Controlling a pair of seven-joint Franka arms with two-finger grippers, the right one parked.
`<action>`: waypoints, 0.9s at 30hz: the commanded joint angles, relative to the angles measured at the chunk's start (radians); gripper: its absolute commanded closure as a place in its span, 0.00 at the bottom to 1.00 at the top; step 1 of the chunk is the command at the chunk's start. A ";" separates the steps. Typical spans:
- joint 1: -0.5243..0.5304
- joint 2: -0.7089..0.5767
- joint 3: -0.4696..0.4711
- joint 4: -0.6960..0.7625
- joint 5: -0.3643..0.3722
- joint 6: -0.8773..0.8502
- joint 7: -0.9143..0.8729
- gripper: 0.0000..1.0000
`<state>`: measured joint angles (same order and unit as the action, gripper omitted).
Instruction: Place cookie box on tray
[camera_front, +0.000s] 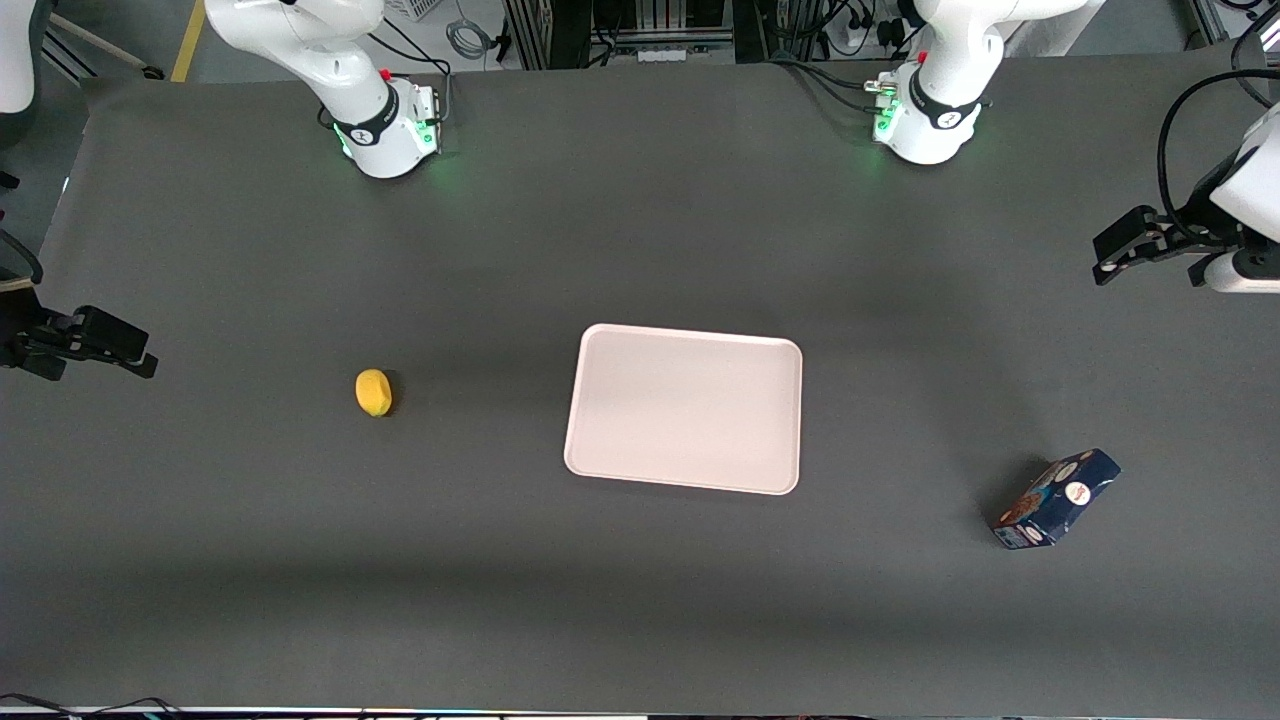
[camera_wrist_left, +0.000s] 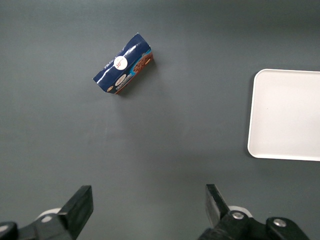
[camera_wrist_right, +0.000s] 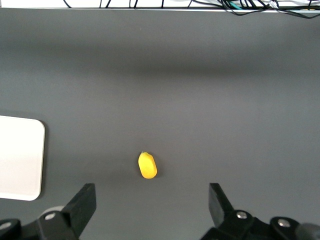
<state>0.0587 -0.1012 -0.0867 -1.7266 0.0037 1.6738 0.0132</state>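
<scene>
Hand (camera_front: 1108, 256) hung high with fingers wide apart, holding nothing, well away from cookie box (camera_front: 1056, 499). Box lay tilted on soft grey worktop (camera_front: 300, 560), nearer the camera than hand, apart from tray (camera_front: 684, 408). Best to turn, drop down, pinch thin cardboard sides gently. Tray looked smooth, flat, round-cornered.

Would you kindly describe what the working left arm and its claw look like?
The left arm is glossy white with rounded segments, a black band near its base, green lights glowing there and black cables trailing off. Its claw is black and angular, with two flat wedge-shaped fingers on a body with silver screws.
</scene>
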 joint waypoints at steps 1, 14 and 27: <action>-0.008 -0.009 0.008 -0.014 -0.011 0.017 0.002 0.00; -0.013 -0.009 0.008 -0.014 -0.011 0.017 0.002 0.00; -0.016 0.008 0.008 -0.011 -0.011 0.021 0.043 0.00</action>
<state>0.0547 -0.0992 -0.0868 -1.7321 0.0035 1.6785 0.0165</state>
